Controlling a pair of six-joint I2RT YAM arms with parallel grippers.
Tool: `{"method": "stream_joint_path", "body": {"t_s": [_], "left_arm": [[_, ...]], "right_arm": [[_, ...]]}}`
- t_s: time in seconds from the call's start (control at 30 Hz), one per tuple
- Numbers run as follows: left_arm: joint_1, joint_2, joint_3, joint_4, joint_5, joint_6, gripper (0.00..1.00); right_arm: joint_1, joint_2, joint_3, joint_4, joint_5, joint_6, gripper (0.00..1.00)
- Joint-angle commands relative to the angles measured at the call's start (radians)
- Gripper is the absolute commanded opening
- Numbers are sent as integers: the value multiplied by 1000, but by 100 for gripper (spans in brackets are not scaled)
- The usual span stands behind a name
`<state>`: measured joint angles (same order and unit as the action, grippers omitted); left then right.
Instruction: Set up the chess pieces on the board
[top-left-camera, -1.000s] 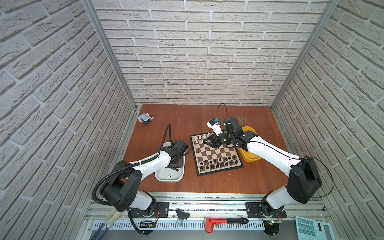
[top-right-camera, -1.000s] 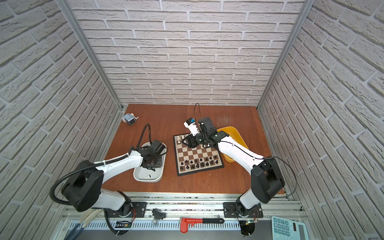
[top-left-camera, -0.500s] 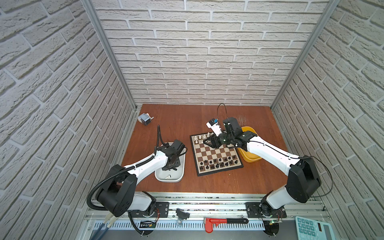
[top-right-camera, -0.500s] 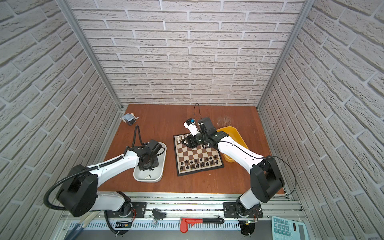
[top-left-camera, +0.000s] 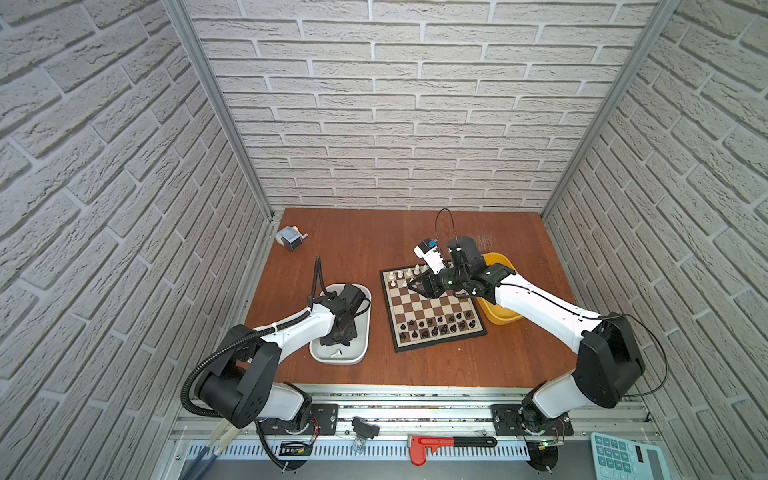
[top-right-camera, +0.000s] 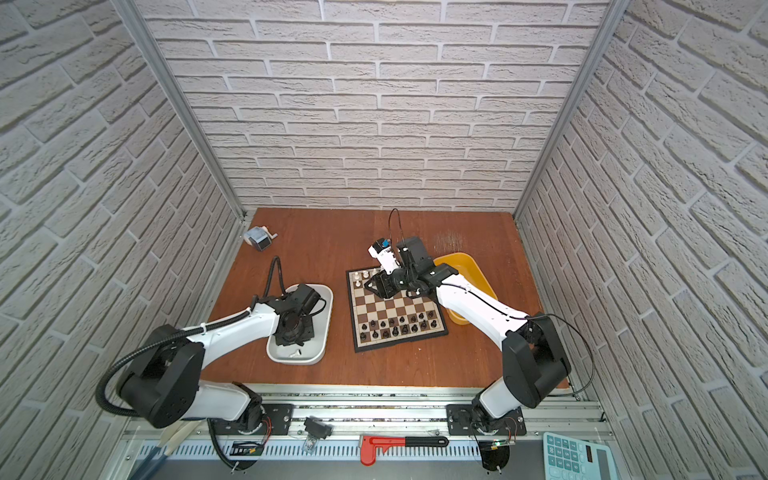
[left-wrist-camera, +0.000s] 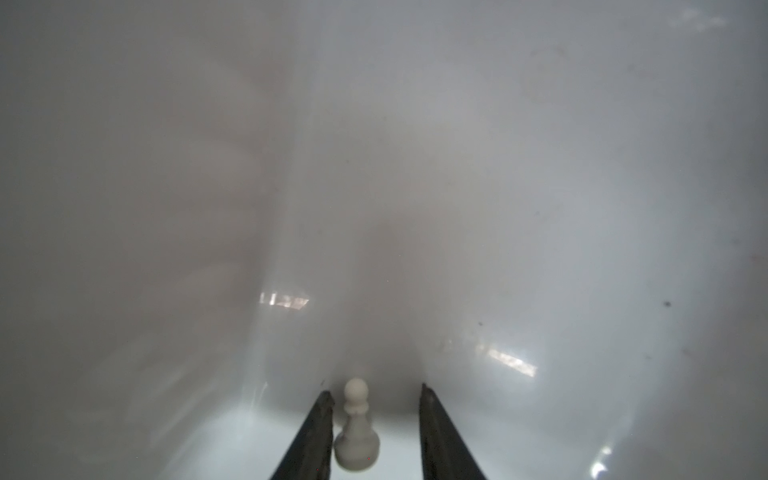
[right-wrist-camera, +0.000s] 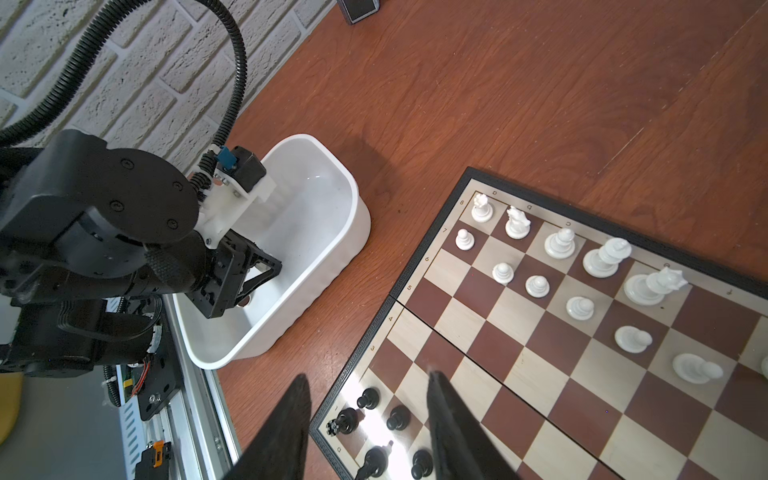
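The board (top-left-camera: 432, 305) (top-right-camera: 395, 309) lies mid-table. White chess pieces (top-left-camera: 401, 274) (right-wrist-camera: 561, 243) stand on its far rows and black ones (top-left-camera: 436, 328) (right-wrist-camera: 365, 399) on its near rows. My left gripper (top-left-camera: 336, 338) (top-right-camera: 293, 338) (left-wrist-camera: 376, 392) reaches down into the white tub (top-left-camera: 367, 324). It is open around a white pawn (left-wrist-camera: 356, 424), which touches one finger with a gap to the other. My right gripper (top-left-camera: 415, 286) (top-right-camera: 372, 286) (right-wrist-camera: 368, 377) hovers open over the board's far half, holding nothing.
A yellow tub (top-left-camera: 503, 316) sits right of the board, under the right arm. A small grey device (top-left-camera: 289, 238) lies at the back left. A red-handled tool (top-left-camera: 449, 442) and a calculator (top-left-camera: 623, 457) lie off the table's front edge.
My left gripper has moved toward the near end of the white tub, and its jaws have narrowed around the pawn. The right arm has stayed still.
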<state>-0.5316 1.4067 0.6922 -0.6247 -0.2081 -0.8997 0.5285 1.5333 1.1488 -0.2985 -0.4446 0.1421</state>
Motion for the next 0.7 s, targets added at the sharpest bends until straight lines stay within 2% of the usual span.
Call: {"method": "stream_joint_path", "body": {"t_s": [0.0, 0.03, 0.27, 0.43, 0.5, 0.57, 0.67], "left_arm": [[-4, 18, -41, -14, 32, -6, 29], [-5, 17, -44, -18, 37, -15, 25], [-1, 18, -68, -7, 52, -61, 18], [2, 20, -82, 82, 97, -128, 7], [-1, 10, -64, 107, 106, -136, 7], [-10, -8, -26, 109, 84, -110, 6], [-29, -57, 43, 124, 22, 3, 6]], "right_arm": [[4, -27, -6, 28, 1, -2, 47], [4, -28, -7, 28, 1, -2, 47], [4, -33, 0, 22, 8, -6, 48], [4, -26, 1, 37, -5, 2, 47], [4, -22, 8, 36, -5, 2, 47], [4, -21, 9, 46, -2, 2, 47], [-5, -9, 30, 53, -10, 14, 47]]}}
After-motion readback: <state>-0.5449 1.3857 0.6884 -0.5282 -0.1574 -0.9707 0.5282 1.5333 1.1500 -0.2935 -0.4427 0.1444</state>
